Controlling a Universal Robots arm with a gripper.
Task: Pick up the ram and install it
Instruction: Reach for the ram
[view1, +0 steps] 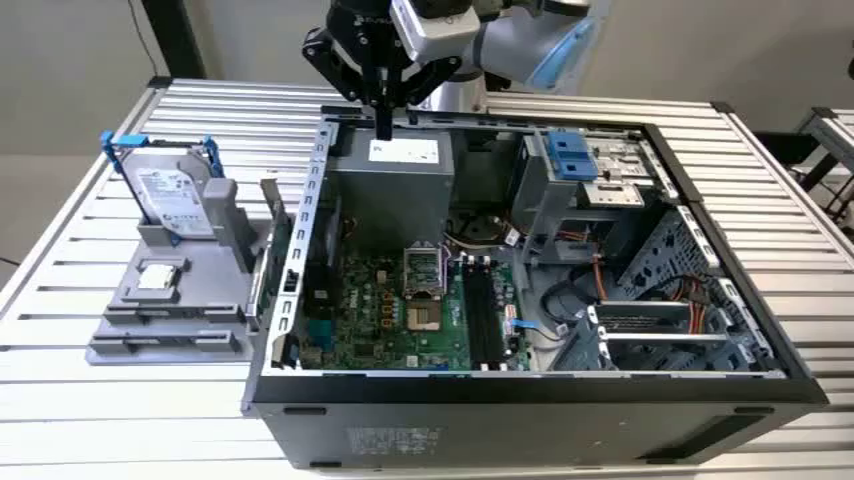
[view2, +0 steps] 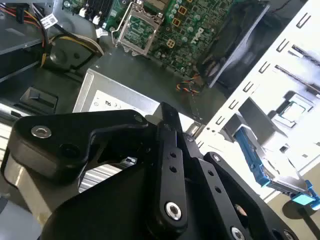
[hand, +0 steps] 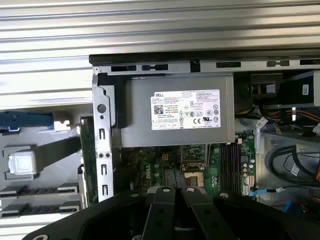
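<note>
The table (view1: 80, 420) is gleaming as ribbed bare metal, and the case (view1: 310, 190) is showing dull grey perforated sheet metal around a glossy green motherboard (view1: 374, 310). The power supply (hand: 137, 115) is looking like matt grey metal under a white paper label (hand: 185, 109), while the gripper (view1: 384, 128) is showing matt black with shiny screw heads (view2: 173, 212). At the exterior view's left, a matt grey plastic holder (view1: 160, 320) is carrying a silvery metal hard drive (view1: 174, 195).

Black linkage pincer (view1: 384, 128), silver screws (view2: 173, 212), grey arm (view1: 501, 45), blue cap (view1: 566, 52)
</note>
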